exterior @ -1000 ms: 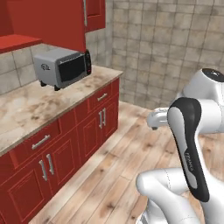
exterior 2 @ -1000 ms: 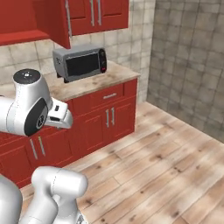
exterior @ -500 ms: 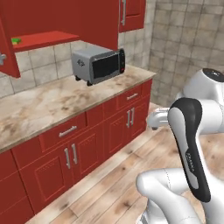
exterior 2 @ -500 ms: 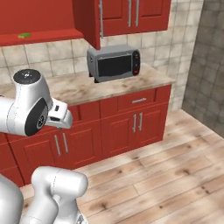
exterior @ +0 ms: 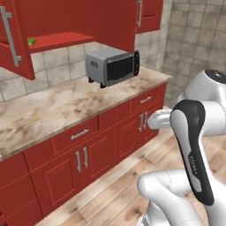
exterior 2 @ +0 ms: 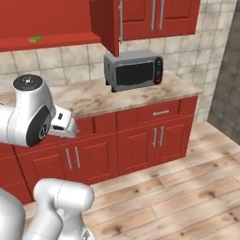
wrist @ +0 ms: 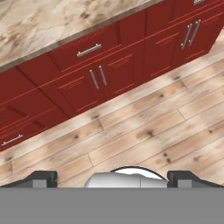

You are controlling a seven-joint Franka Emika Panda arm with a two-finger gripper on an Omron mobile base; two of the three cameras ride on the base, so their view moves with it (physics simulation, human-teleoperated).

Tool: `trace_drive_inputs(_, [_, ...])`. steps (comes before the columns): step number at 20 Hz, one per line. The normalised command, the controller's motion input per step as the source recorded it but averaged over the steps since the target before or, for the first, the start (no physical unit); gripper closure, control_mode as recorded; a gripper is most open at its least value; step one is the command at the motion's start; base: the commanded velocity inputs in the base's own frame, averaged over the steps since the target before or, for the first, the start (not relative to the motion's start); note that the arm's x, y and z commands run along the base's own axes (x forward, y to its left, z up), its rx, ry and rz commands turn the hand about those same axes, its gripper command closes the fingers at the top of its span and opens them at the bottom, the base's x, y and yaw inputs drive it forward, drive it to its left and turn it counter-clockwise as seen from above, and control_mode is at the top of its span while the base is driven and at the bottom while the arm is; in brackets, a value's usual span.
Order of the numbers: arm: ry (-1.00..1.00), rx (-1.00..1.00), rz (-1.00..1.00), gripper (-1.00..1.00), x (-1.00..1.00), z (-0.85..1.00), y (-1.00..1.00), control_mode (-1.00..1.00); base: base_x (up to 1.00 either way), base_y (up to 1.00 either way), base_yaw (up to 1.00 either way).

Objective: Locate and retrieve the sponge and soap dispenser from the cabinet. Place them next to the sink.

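The whole scene is being slid sideways in both base views compared with a second ago, so that's the base being turned left, mostly on the spot, not anything on the surface being moved.

Nearest, the tool (wrist: 112,177) is being held low and tucked in, pointed down at the wood floor (wrist: 144,131) in front of the red base cupboards (wrist: 94,78). Its two dark tips are being seen wide apart at the bottom corners of the hand view with nothing between them, so it's being carried spread and empty.

A bit further out, the marble surface (exterior: 48,110) is being brought more fully into frame, and the microwave (exterior: 114,67) is now being seen near the middle of the left base view instead of off to the left.

Furthest up, the open cabinet (exterior: 62,42) is being revealed: its door (exterior: 15,39) with the long grey handle is being seen swung out, and the sponge (exterior: 31,42) is being shown as a small green bit sitting on the red shelf; it's also being caught in the right base view (exterior 2: 36,39). The soap dispenser can't be made out from here.

For the task, it looks like the approach phase is being carried out: nothing is being grabbed yet, and the shelf is probably being lined up for a reach.
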Motion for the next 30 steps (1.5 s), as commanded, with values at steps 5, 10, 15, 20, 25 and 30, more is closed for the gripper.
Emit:
trace_drive_inputs(5, [0.0, 0.0, 0.0, -1.0, 0.0, 0.0, 0.0, 1.0, 0.65, 0.49, -0.02])
trace_drive_inputs(10, [0.0, 0.0, 0.0, -1.0, 0.0, 0.0, 0.0, 1.0, 0.77, 0.57, 0.0])
trace_drive_inputs(15, [0.0, 0.0, 0.0, -1.0, 0.0, 0.0, 0.0, 1.0, 0.73, 0.13, 0.06])
trace_drive_inputs(20, [0.0, 0.0, 0.0, -1.0, 0.0, 0.0, 0.0, 1.0, 0.46, 0.1, 0.33])
trace_drive_inputs(25, [0.0, 0.0, 0.0, -1.0, 0.0, 0.0, 0.0, 1.0, 0.35, 0.2, 0.38])
trace_drive_inputs(30, [0.0, 0.0, 0.0, -1.0, 0.0, 0.0, 0.0, 1.0, 0.42, 0.19, 0.32])
